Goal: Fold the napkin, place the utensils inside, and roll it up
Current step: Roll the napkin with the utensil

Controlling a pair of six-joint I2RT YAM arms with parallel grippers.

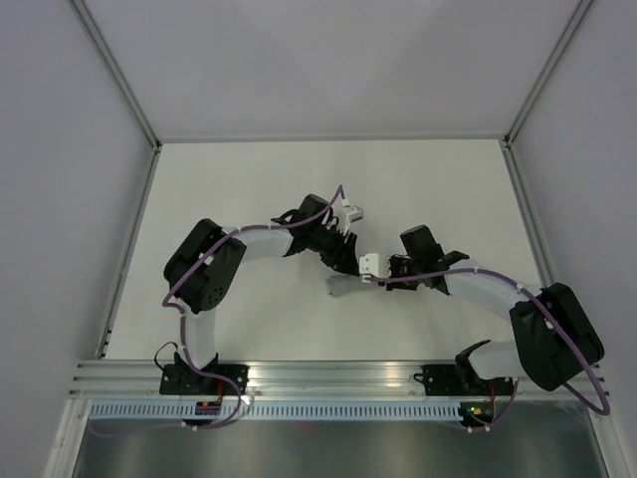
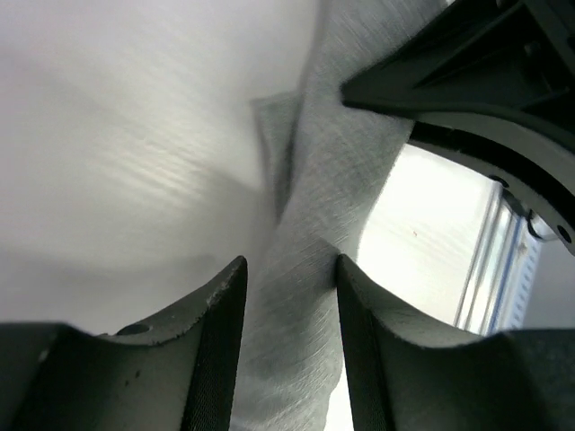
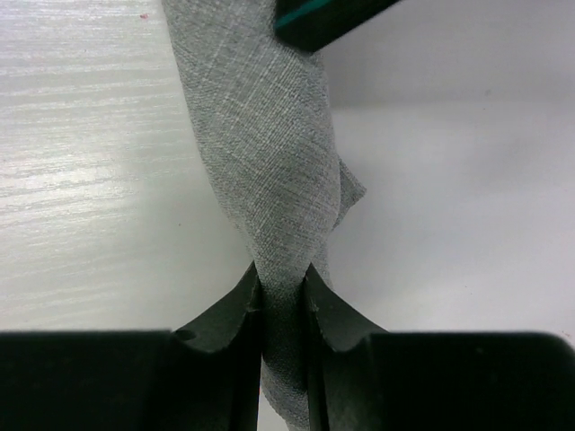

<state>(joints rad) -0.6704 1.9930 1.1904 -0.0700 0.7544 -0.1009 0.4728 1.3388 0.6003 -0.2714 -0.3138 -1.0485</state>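
Note:
The grey napkin (image 1: 336, 287) is bunched into a narrow twisted strip, held by only my right gripper near the table's middle. My left gripper (image 2: 287, 265) has its fingers on either side of the strip (image 2: 332, 180), and the cloth fills the gap between them. My right gripper (image 3: 282, 274) is shut tight on the strip (image 3: 260, 117). In the top view the left gripper (image 1: 343, 261) and right gripper (image 1: 364, 280) are almost touching. A small corner of cloth sticks out sideways. No utensils show in any view.
The white table (image 1: 249, 189) is walled by white panels with aluminium posts. An aluminium rail (image 1: 328, 373) runs along the near edge by the arm bases. The right gripper's black body (image 2: 476, 81) crowds the upper right of the left wrist view.

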